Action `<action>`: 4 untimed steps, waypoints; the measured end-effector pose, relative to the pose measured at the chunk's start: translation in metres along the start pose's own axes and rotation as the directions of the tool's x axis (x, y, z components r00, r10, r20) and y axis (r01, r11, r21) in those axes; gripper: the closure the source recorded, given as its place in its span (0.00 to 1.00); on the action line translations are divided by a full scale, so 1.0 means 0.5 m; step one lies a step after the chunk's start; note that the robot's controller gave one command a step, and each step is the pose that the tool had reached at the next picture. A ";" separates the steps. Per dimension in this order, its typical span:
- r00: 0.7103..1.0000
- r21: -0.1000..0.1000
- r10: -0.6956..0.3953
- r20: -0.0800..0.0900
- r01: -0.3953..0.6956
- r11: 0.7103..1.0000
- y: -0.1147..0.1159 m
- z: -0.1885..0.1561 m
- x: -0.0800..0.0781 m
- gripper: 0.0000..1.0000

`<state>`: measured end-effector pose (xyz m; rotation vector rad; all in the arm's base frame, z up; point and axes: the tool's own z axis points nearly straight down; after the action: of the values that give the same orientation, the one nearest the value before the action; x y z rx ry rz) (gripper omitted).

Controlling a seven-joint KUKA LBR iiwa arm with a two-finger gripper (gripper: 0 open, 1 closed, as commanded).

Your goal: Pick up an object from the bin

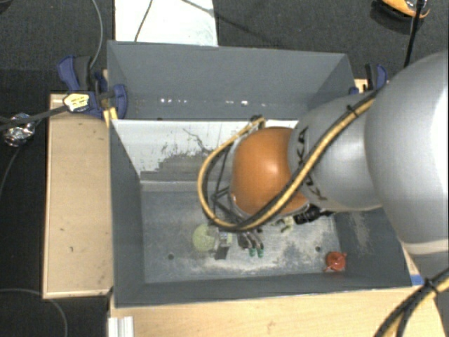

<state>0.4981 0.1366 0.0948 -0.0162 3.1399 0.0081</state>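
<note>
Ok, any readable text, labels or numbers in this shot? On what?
"KUKA": black letters on the silver arm, partly crossed by the cable, so read with some doubt.
Pale green ball, small red piece and bin: no lettering that can be made out.

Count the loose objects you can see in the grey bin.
2: a pale green round thing just left of the claw, and a small red thing near the front right corner. The arm may hide more.
</note>
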 end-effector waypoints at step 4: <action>1.000 -0.001 0.005 0.003 -0.005 1.000 0.001 -0.110 -0.001 1.00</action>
<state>0.4987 0.1366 0.1496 -0.0078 3.1373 0.0095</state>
